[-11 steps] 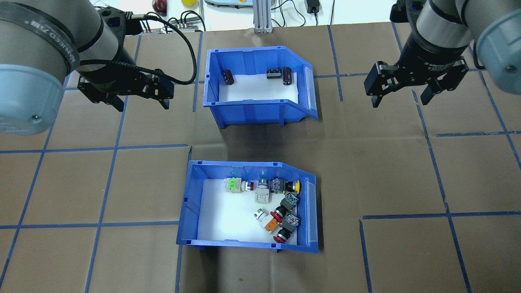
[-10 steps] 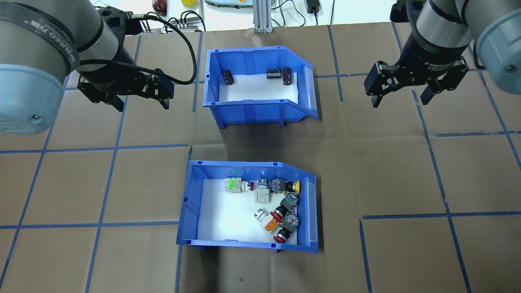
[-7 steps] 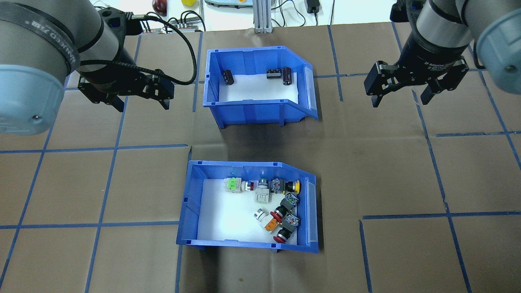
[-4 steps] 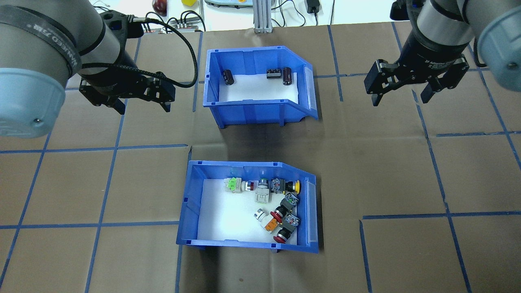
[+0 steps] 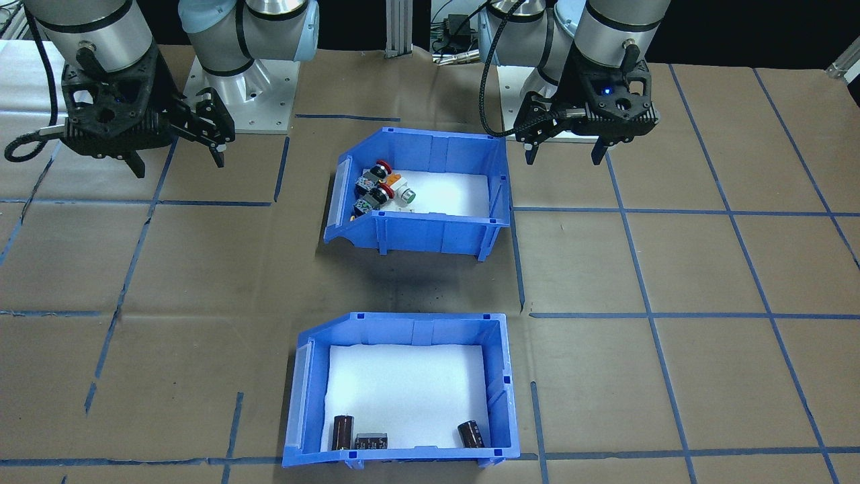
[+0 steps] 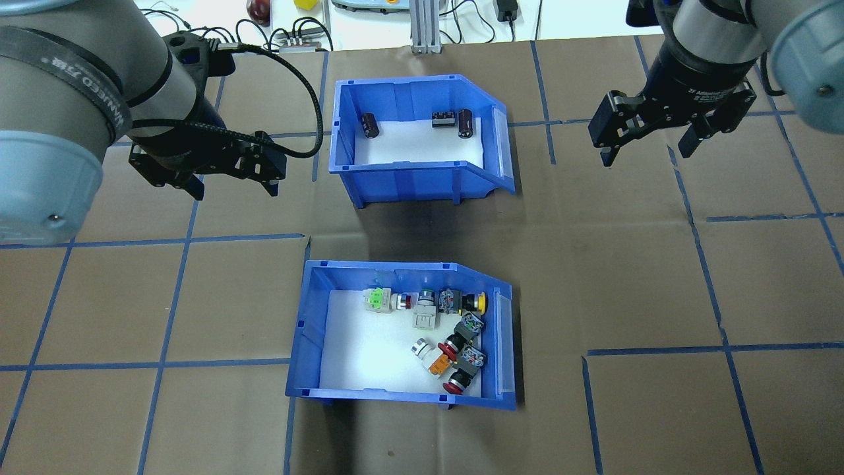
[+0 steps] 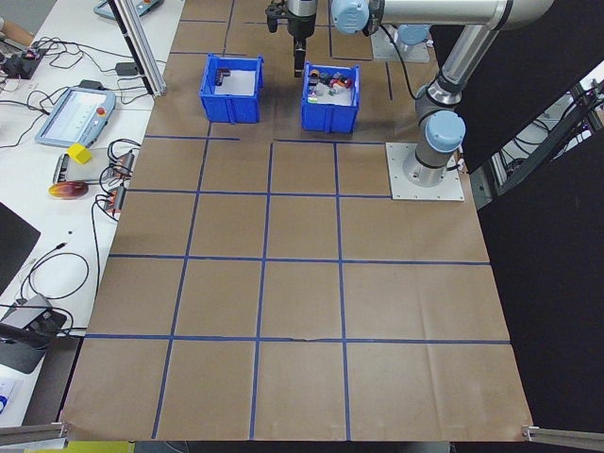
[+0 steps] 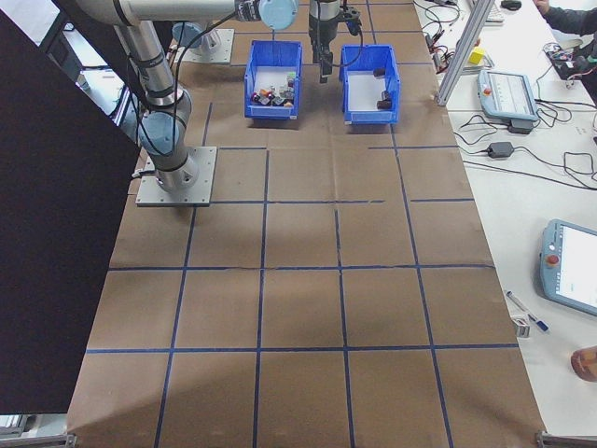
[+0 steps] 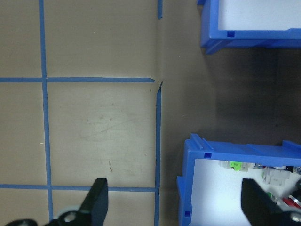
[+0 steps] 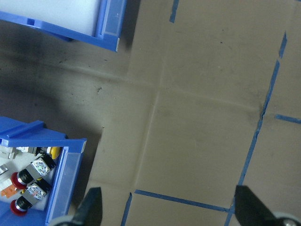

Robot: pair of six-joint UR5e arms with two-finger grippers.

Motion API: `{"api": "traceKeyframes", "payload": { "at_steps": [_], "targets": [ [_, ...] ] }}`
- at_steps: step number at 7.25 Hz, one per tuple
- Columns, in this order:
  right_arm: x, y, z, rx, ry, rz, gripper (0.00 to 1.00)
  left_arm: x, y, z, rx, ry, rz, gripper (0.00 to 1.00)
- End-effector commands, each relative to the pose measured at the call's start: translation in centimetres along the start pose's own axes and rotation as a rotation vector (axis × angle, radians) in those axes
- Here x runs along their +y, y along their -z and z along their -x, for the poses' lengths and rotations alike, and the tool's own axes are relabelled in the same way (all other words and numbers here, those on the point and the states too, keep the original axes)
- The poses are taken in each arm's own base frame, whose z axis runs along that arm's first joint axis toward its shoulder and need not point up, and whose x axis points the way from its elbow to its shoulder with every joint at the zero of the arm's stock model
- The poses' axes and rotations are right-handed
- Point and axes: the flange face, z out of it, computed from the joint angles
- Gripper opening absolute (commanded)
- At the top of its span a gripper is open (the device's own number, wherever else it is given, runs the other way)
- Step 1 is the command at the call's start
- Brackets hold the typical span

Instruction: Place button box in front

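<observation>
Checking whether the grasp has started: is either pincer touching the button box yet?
No. In the overhead view the left pincer and right pincer both hang open, away from the button box.

The blue-taped brown table (image 6: 659,277) carries the button box (image 6: 310,343) and another blue bin (image 6: 409,178).

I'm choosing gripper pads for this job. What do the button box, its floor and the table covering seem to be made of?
The button box: apparently moulded plastic, glossy blue with ribbed walls. Its floor: a matte white sheet, probably foam. The table covering: looks like brown paper or card, matte and creased, with blue tape lines.
</observation>
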Motion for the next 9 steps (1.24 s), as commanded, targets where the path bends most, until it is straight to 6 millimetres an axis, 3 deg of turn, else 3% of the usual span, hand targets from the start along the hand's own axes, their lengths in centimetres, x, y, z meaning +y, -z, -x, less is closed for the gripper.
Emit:
{"api": "traceKeyframes", "payload": {
  "at_steps": [1,2,3,5,7,9],
  "targets": [
    [-4.4,-1.4,0.5,-0.004,0.266,0.014,1.0,1.4,-0.5,0.0,-0.002,0.043,0.03,0.99],
    [-8.1,-2.2,1.2,0.004,0.369,-0.002,1.0,1.8,-0.9,-0.1,0.003,0.078,0.042,0.99],
    [-12.2,-3.4,3.4,0.016,0.49,0.006,1.0,2.2,-1.9,-0.3,0.007,0.119,0.061,0.99],
    [-18.1,-4.2,10.0,0.026,0.774,-0.015,1.0,3.1,-1.9,-1.9,0.005,0.15,0.06,0.99],
    [-21.1,-4.9,14.2,0.029,1.035,-0.049,1.0,4.7,-1.8,-4.9,0.001,0.327,0.053,0.99],
    [-22.1,-7.5,17.5,-0.036,1.105,-0.06,1.0,5.9,-2.2,-6.8,-0.01,0.508,0.059,0.99]
  ]
}}
